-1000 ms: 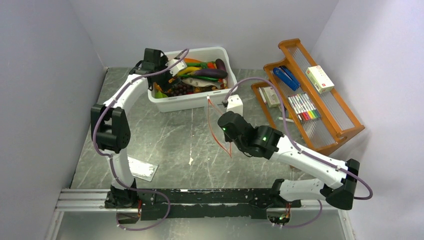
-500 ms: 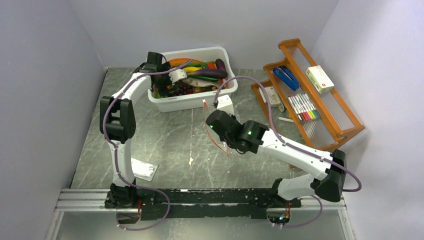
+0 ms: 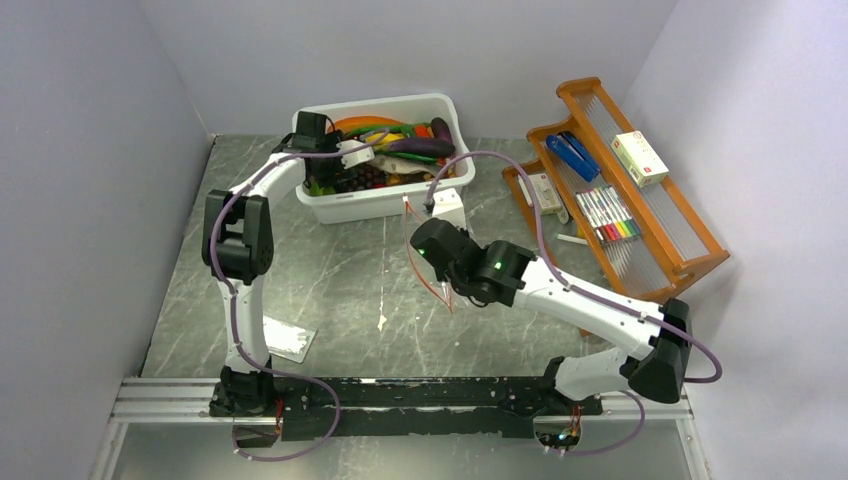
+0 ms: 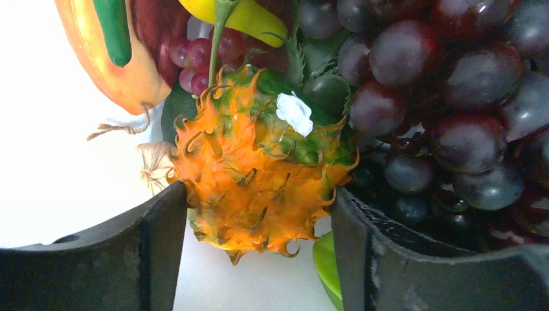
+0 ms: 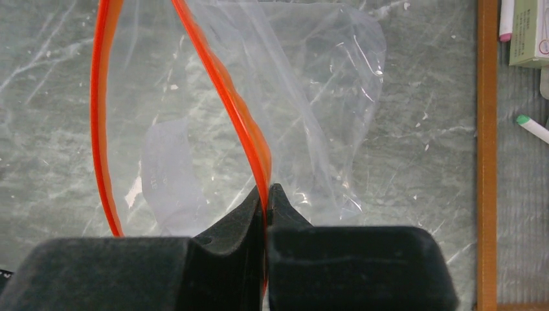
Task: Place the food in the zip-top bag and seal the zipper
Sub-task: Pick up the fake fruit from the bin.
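Nearest the bases, the right tool is pinched fully closed on the zipper, hanging the zip-top bag mouth-open over mid-desk. Farther back, in the white tub, the left tool brackets the horned melon at nine and three o'clock. Its fingers touch the spikes; whether they grip I cannot tell. From overhead, the bag lies around four to five o'clock of that tool.
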